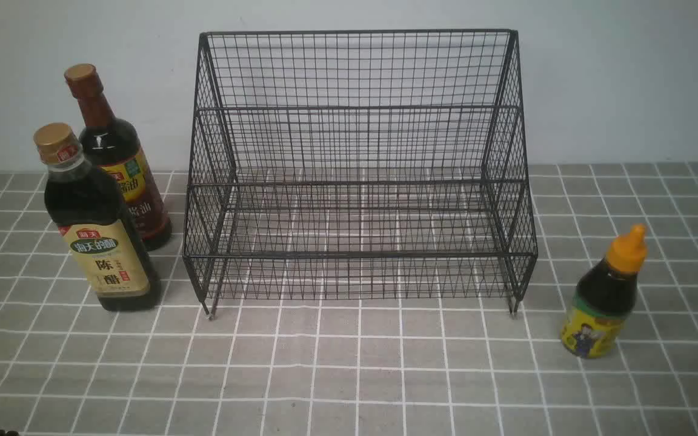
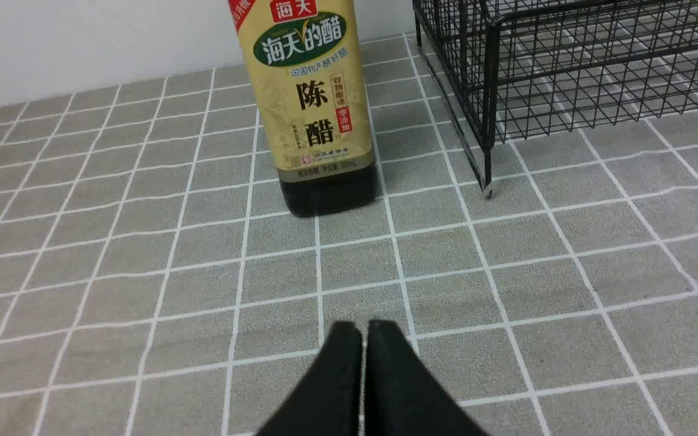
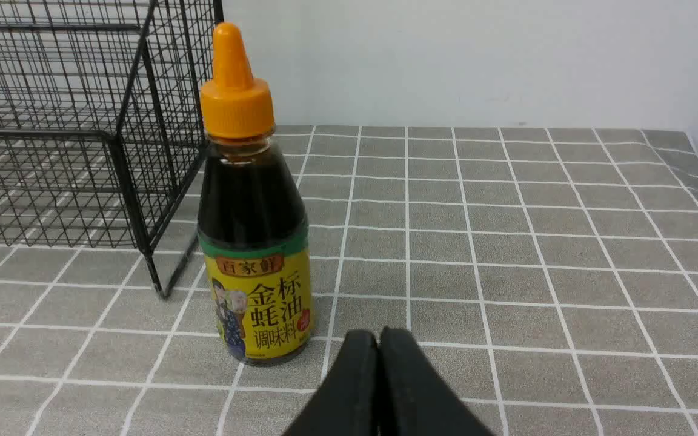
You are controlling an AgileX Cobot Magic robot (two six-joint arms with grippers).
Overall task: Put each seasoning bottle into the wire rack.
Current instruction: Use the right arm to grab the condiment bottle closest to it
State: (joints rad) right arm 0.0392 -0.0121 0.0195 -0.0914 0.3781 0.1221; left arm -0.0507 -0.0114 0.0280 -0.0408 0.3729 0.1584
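Note:
The black wire rack [image 1: 358, 175] stands empty at the middle back. Left of it stand the gold-capped bottle [image 1: 96, 230] with beige label and, behind it, the taller brown-capped bottle [image 1: 120, 163]. The small squeeze bottle [image 1: 603, 297] with orange nozzle cap stands right of the rack. My left gripper [image 2: 364, 330] is shut and empty, low over the table, short of the gold-capped bottle [image 2: 315, 109]. My right gripper [image 3: 378, 336] is shut and empty, just beside and short of the squeeze bottle [image 3: 255, 230]. Neither gripper shows in the front view.
A grey tablecloth [image 1: 349, 375] with a white grid covers the table. A pale wall [image 1: 628, 79] rises right behind the rack. The rack's corner foot [image 2: 487, 188] is near the gold-capped bottle, and another foot [image 3: 158, 287] is near the squeeze bottle.

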